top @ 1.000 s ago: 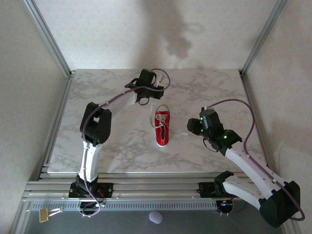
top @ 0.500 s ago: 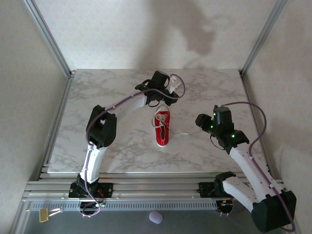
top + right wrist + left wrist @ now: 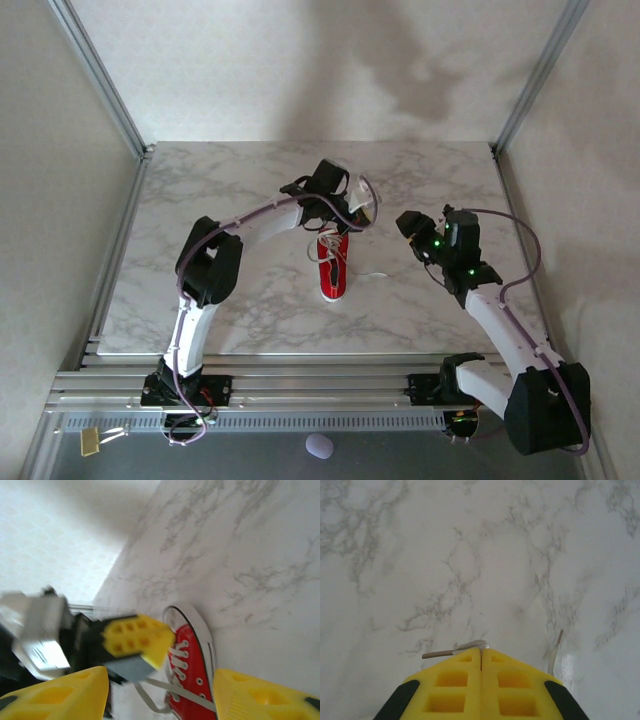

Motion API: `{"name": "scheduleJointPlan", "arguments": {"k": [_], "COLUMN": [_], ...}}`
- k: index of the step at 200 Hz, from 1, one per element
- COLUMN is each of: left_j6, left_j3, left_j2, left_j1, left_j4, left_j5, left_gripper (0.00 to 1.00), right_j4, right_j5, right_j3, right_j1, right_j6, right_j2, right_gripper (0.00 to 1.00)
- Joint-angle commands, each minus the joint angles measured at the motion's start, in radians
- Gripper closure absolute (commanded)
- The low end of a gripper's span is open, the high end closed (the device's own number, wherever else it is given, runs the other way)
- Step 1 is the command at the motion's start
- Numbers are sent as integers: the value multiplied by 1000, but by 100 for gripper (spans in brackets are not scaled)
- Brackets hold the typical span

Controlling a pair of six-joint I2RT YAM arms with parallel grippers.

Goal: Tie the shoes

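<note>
The red sneaker (image 3: pixel 333 268) lies mid-table with its white toe cap pointing away from the arm bases; the right wrist view shows the sneaker (image 3: pixel 194 672) with its white laces. My left gripper (image 3: pixel 358 212) hovers over the toe end. Its yellow jaws (image 3: pixel 481 652) are shut on a lace end, and the lace's tip (image 3: pixel 445 653) pokes out to the left. My right gripper (image 3: pixel 408 224) is raised to the right of the shoe. This gripper (image 3: pixel 160 700) is open, with nothing between its fingers (image 3: pixel 55 692).
A loose lace end (image 3: pixel 375 276) lies on the marble table (image 3: pixel 230 290) right of the shoe. A second lace tip (image 3: pixel 554 654) shows beside my left jaws. Metal frame posts stand at the table's back corners.
My left gripper has swung right and nearer, from beyond the shoe to over its toe. My right gripper has turned and shifted a little, still to the right of the shoe.
</note>
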Motion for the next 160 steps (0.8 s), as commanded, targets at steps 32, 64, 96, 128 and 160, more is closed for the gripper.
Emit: {"name": "scheduleJointPlan", "arguments": {"k": [32,64,96,128,160], "left_j6": [91,92,108,124,142], "left_j3": [-47,-50,-70,-89,-70], "left_j2": [-89,-105,-139,-161,-149], "left_j1": [-18,-16,-16,-16,-15], "left_j4": [83,94,116,138,113], "left_j5": [68,102,141,169,187], "left_gripper": [100,100,100,100,100], "right_j4": [125,104,136,207,306], "right_j5": [1,-33,-83,-91,-129], "right_j3": [17,42,44,10,-3], "right_j1": [-6,-5,-2,-2,6], "right_j6": [122,74,69,131,229], "right_j2": [71,125,128,104,133], "right_gripper": [47,48,49,49,50]}}
